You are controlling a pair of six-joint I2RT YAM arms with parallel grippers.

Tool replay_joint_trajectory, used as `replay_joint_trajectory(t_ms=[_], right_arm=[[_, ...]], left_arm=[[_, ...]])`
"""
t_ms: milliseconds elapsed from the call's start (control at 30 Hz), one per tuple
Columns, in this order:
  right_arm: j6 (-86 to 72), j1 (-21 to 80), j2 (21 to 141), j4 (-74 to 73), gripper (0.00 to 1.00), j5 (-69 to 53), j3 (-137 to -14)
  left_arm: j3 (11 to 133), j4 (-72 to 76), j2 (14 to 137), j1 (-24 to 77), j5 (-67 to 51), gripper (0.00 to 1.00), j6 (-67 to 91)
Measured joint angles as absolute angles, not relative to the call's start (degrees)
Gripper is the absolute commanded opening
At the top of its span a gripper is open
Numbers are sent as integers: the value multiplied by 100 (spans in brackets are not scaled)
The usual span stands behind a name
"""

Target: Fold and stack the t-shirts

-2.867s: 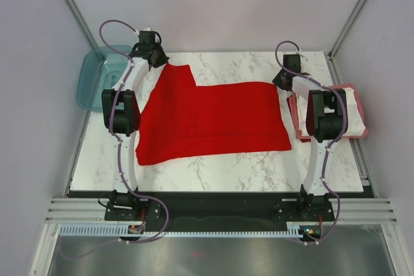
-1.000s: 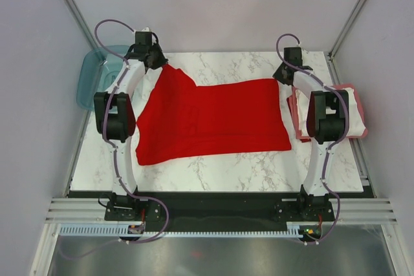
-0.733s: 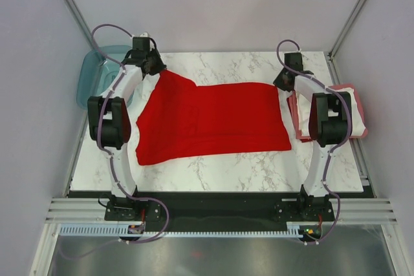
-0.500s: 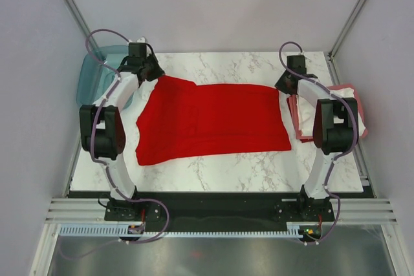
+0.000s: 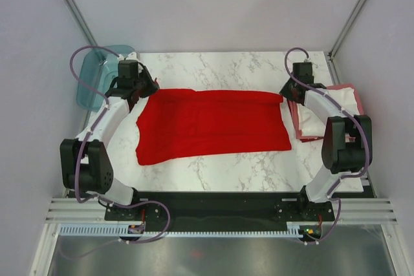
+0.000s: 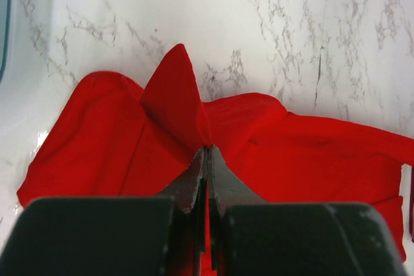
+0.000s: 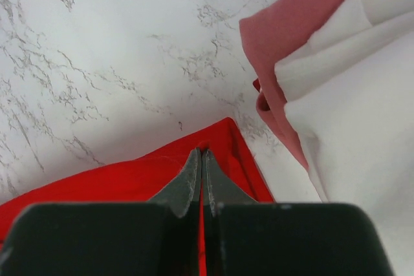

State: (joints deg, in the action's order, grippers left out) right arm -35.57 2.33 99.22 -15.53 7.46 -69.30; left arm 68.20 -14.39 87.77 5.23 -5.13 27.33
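The bright red t-shirt (image 5: 213,124) lies spread across the middle of the marble table. My left gripper (image 5: 146,88) is shut on its far left edge, the red cloth (image 6: 174,105) peaking up from the pinch. My right gripper (image 5: 283,94) is shut on its far right corner (image 7: 226,140). Both hold the far edge lifted and drawn toward the near side. The white t-shirt (image 5: 343,105) lies folded on the dull pinkish-red t-shirt (image 5: 299,121) at the right edge; both show in the right wrist view, white (image 7: 362,95) over pink (image 7: 291,37).
A translucent teal tub (image 5: 96,75) stands on the table's far left corner. The table (image 5: 220,69) shows bare marble behind the shirt. Grey walls close in on the left, right and back.
Both grippers have moved toward the near side, pulling the red shirt's far edge with them. The raised sleeve at the far left has come down and the shirt looks shallower front to back.
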Motion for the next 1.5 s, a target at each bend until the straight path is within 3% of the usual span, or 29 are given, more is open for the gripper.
replay_joint_trajectory(t_ms=[467,1067,1200,1267,1300,1367,1400,1500], right_arm=[[-3404,235,9314,-1636,0,869,-6051],[-3402,233,8694,-1632,1,1046,-5404],[-3424,235,8589,-1629,12,1120,-5205],[-3485,235,8477,-1634,32,1179,-5065],[-3514,233,8403,-1621,45,1221,-4980],[-3559,228,8235,-1605,51,1297,-4810],[-3590,224,8119,-1586,59,1334,-4703],[-3656,213,7688,-1500,63,1409,-4390]], left_arm=[[5203,-1422,7229,930,209,2,2864],[4261,-1540,5642,1317,735,2,3168],[4101,-1636,5352,1450,746,2,3210],[3918,-1712,5144,1503,751,11,3238],[3806,-1769,5017,1522,755,30,3256],[3570,-1863,4724,1549,762,45,3330],[3454,-1918,4552,1557,779,55,3363],[3164,-2078,4023,1577,836,64,3470]])
